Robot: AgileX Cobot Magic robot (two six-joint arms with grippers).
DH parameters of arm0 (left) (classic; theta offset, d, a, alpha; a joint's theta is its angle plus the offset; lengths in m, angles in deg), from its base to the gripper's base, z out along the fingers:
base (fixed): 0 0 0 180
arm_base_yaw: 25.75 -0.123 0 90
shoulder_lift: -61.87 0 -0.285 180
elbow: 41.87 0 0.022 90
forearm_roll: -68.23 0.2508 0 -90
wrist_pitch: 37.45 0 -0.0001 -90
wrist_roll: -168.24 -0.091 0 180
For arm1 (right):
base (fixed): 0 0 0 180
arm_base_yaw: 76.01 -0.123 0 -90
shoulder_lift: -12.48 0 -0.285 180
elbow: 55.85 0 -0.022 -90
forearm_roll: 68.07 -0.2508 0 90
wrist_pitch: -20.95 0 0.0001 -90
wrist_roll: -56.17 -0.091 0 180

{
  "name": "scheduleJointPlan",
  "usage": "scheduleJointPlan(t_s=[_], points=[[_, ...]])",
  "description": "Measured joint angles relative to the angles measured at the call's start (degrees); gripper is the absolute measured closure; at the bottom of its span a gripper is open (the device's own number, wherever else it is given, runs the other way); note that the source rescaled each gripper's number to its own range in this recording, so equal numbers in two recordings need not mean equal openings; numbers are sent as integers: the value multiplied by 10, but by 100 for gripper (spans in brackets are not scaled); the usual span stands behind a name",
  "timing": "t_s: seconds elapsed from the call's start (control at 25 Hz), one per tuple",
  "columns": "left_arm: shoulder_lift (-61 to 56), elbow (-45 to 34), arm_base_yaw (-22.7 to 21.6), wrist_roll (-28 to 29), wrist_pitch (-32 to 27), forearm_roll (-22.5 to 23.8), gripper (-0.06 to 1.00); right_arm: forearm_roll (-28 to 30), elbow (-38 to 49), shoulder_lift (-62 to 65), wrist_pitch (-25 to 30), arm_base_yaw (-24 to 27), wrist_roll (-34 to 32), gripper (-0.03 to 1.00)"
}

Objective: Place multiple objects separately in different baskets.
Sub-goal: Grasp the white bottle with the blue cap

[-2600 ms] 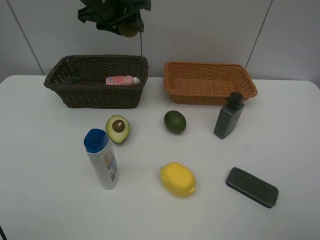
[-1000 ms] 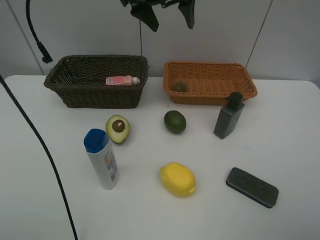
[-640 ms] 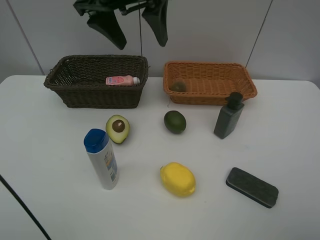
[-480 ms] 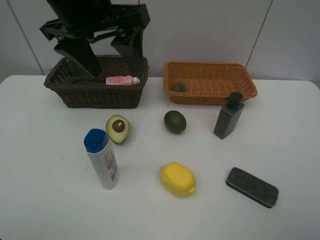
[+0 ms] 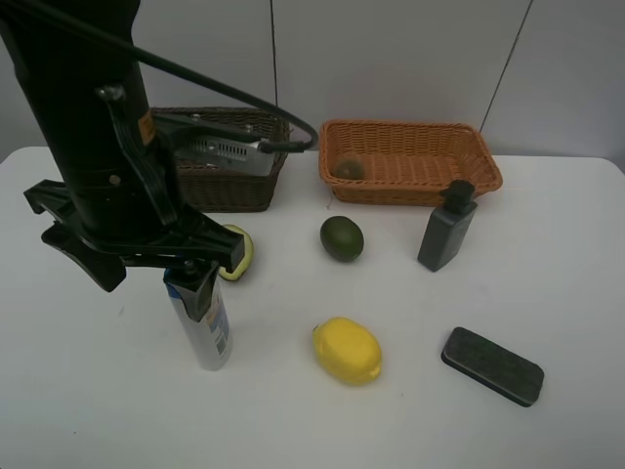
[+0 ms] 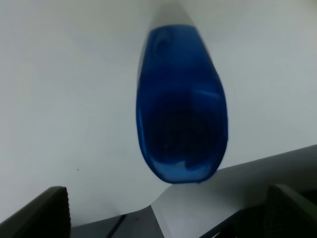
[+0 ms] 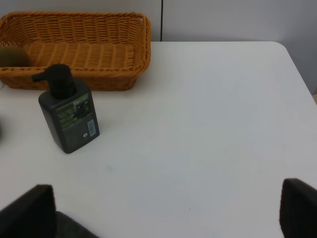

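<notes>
From the high camera, the left hand (image 5: 151, 278) is seen hanging low over the white blue-capped bottle (image 5: 207, 332), which stands upright on the counter (image 5: 547, 264). Its fingers are spread wide and nothing is grasped. The halved avocado (image 5: 239, 256) and the dark basket (image 5: 229, 188) are largely covered by the arm. The kiwi (image 5: 349, 168) is seen lying in the orange-tan basket (image 5: 410, 127), at its end nearer the dark basket. The lime (image 5: 342, 237), the lemon (image 5: 347, 350), the pump bottle (image 5: 447, 227) and the dark slab (image 5: 491, 365) are set apart on the counter.

In the left wrist view, the bottle's blue cap (image 6: 181, 124) is framed between the two fingertips (image 6: 47, 208), untouched by either.

In the right wrist view, the right hand (image 7: 163, 213) is shown released, with only bare counter between its fingers. The pump bottle is seen upright just before the orange-tan basket.
</notes>
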Motion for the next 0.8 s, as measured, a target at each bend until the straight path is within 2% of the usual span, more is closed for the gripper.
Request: scheduleJointPlan(t_s=[0.2,0.44,0.52,0.6,0.64,0.68,0.8], points=[[22,0,0,7,16,16,-5,0,0,0,0,0,0,-1],[126,0,0,10,97,25,-5,0,0,0,0,0,0,-1],[144,5,0,12,102,23,-5,0,0,0,0,0,0,-1],[154,10,2,12,98,21,0,0,0,0,0,0,0,-1],[156,13,2,12,96,19,10,0,0,0,0,0,0,-1],[157,13,2,12,96,19,26,0,0,0,0,0,0,-1],[157,14,2,12,88,21,84,0,0,0,0,0,0,-1]])
